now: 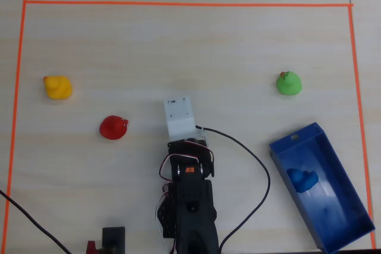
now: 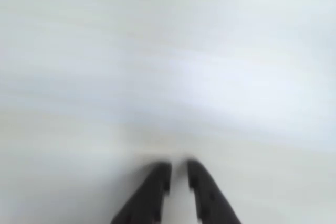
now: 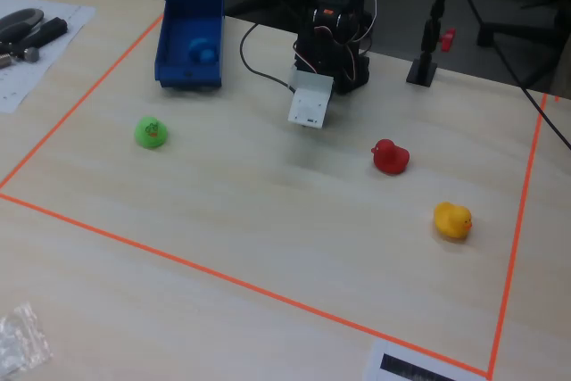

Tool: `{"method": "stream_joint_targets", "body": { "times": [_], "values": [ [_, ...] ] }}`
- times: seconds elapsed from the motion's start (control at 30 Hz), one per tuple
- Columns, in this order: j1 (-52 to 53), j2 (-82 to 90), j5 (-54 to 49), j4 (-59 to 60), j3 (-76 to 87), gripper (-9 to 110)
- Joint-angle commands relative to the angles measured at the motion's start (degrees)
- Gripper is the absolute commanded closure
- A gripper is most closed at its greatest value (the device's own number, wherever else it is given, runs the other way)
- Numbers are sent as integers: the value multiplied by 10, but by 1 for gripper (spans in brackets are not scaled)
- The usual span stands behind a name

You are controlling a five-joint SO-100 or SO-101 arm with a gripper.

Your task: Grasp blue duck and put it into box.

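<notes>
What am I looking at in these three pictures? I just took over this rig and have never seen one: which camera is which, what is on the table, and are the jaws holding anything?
The machine is one small black robot arm with a two-finger gripper, bolted at the table's edge.

The overhead view looks straight down at the table. The fixed view looks across the table at the arm. The blurred wrist view rides on the arm and shows the dark jaws from behind, close together with only a thin gap, and nothing between them: only bare table lies ahead.

Inside the orange tape border lie a yellow duck, a red duck and a green duck. The blue duck already sits inside the box, the long blue tray. So nothing is held, and the blue duck appears to be in place.
</notes>
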Motion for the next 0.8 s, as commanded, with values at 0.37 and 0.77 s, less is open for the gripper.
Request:
{"method": "stream_joint_targets", "body": {
  "times": [0.37,0.77],
  "values": [
    [-37,96,39,113,8,101],
    [-32,153,46,142,8,101]
  ]
}}
